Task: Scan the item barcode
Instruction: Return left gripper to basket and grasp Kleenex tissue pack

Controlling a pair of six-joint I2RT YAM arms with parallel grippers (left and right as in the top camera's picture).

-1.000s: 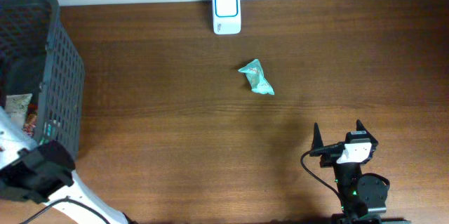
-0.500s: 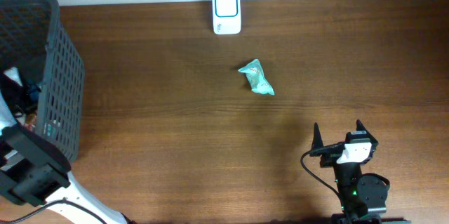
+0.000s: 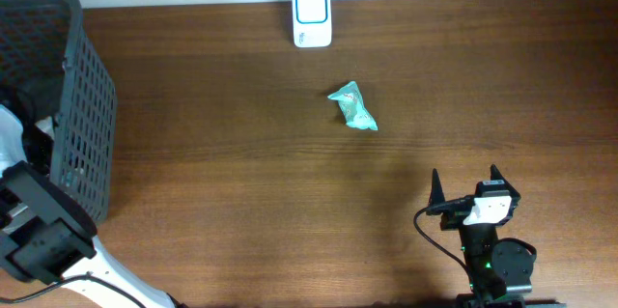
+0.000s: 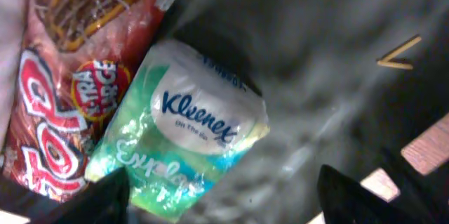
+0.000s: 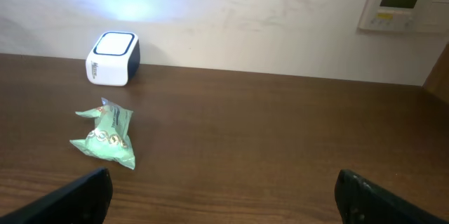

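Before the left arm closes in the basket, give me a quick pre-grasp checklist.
1. Left gripper open over the Kleenex pack: ok.
2. Pack centred in the jaws: not ok, it sits to one side.
3. Red snack bag clear of the pack: not ok, they touch.
4. Barcode located: cannot tell, only the brand face shows.
5. Scanner unobstructed: ok.
6. Right gripper open, away from the scanner: ok.
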